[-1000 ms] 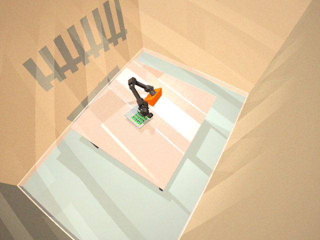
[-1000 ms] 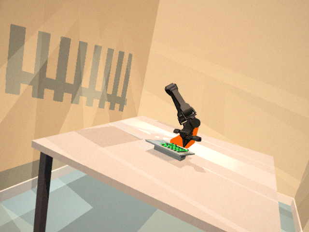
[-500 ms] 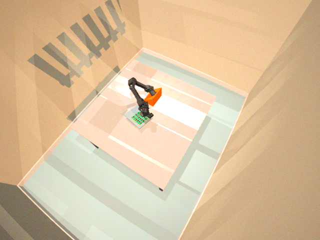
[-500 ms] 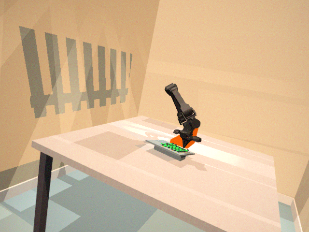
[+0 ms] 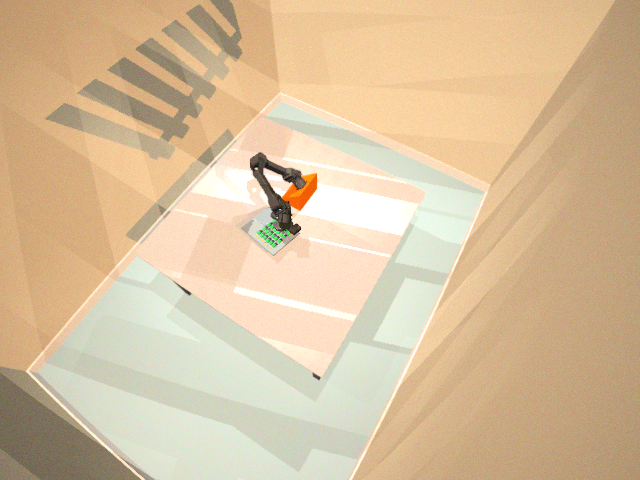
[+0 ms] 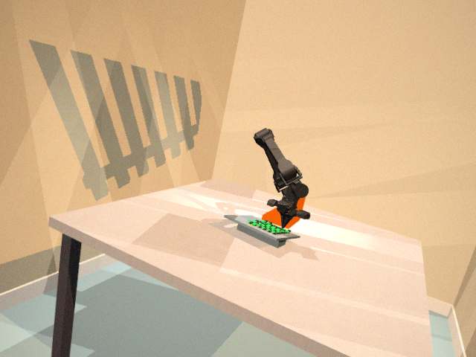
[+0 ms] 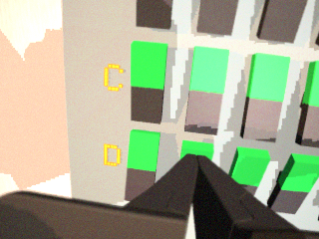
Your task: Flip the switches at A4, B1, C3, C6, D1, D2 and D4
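Note:
The grey switch panel [image 5: 251, 227] [image 6: 235, 219] [image 7: 90, 110] rests on the table, its rocker switches half green and half dark. My gripper [image 6: 284, 227] [image 7: 193, 163] is shut and empty, pointing down over the panel. In the wrist view the fingertips overlap the green half of D2 [image 7: 197, 147] and hide its dark half; whether they touch it is unclear. D1 [image 7: 144, 150] is left of the tips, D3 [image 7: 250, 166] and D4 [image 7: 298, 172] right. C3 [image 7: 268, 77] is farther up. Rows A, B and column 6 are not readable; exact tilts are hard to tell.
An orange wedge-shaped block [image 5: 301, 195] [image 6: 272, 216] stands on the table [image 5: 289, 289] [image 6: 192, 245] beside the arm. Other switches closely surround the fingertips, including C1 [image 7: 149, 65] and C2 [image 7: 209, 70]. Strips of light and shadow cross the panel.

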Tool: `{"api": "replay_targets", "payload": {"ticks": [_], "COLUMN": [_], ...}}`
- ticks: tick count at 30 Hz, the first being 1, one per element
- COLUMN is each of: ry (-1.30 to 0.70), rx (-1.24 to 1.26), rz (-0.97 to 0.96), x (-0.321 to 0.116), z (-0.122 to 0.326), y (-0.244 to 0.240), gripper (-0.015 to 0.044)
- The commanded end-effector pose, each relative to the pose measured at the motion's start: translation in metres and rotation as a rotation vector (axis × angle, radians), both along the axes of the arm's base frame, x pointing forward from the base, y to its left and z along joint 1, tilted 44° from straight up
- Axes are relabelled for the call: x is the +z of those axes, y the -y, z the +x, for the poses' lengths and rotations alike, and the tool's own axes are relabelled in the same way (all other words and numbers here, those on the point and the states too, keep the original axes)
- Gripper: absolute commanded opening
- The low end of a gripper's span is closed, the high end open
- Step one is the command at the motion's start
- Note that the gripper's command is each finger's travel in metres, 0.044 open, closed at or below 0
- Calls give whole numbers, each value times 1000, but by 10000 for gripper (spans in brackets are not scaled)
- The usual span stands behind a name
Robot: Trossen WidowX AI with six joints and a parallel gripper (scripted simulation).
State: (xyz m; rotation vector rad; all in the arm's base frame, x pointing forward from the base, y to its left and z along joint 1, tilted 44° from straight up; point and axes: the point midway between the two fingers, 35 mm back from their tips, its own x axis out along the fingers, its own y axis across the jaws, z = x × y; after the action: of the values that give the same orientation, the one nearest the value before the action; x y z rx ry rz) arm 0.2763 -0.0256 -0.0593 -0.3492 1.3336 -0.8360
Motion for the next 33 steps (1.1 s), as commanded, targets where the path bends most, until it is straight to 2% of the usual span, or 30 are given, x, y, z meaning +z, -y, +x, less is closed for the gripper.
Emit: {"api": "replay_targets", "payload": {"ticks": [1,33], "ry": [-2,1], "rx": [5,1], "rz": [-5,-2], "x": [0,-1], "z": [0,0], "y": [1,1], "gripper": [0,0]}}
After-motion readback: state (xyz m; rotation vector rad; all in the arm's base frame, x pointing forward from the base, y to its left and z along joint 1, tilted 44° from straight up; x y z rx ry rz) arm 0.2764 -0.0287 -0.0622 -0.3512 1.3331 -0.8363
